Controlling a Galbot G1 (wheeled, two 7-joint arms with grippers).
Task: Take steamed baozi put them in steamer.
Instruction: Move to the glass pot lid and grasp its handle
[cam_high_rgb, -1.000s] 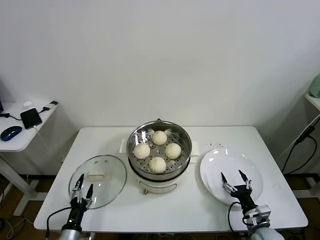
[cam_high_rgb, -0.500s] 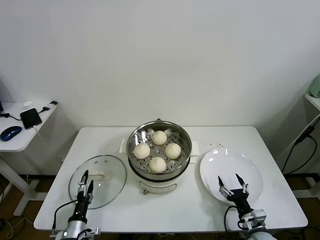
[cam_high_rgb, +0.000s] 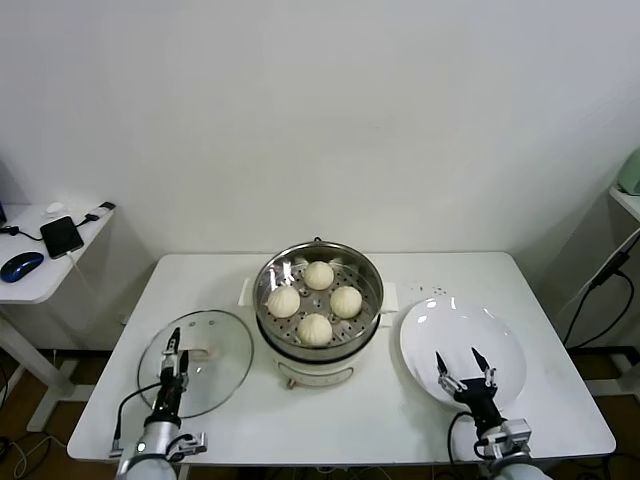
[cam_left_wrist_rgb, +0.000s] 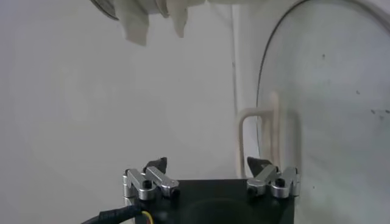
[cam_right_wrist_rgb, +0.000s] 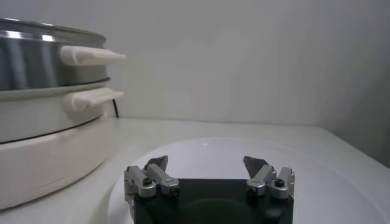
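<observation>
Four cream-white steamed baozi (cam_high_rgb: 315, 329) sit on the perforated tray inside the shiny steel steamer (cam_high_rgb: 318, 263) at the table's middle. The steamer's steel wall and white base also show in the right wrist view (cam_right_wrist_rgb: 42, 67). My left gripper (cam_high_rgb: 172, 355) is open and empty over the near edge of the glass lid (cam_high_rgb: 215, 340); in the left wrist view (cam_left_wrist_rgb: 208, 165) its jaws stand apart before the lid's white handle (cam_left_wrist_rgb: 268, 137). My right gripper (cam_high_rgb: 462, 365) is open and empty over the near part of the white plate (cam_high_rgb: 490, 330), which also shows in the right wrist view (cam_right_wrist_rgb: 207, 149).
The lid lies flat left of the steamer, the empty plate right of it. A side table (cam_high_rgb: 40, 270) at far left holds a phone and a mouse. A cable (cam_high_rgb: 600, 285) hangs at the right.
The left arm has moved a little forward over the lid; the right arm has hardly moved. The left gripper now points forward over the lid's near edge. The baozi and steamer have not moved.
</observation>
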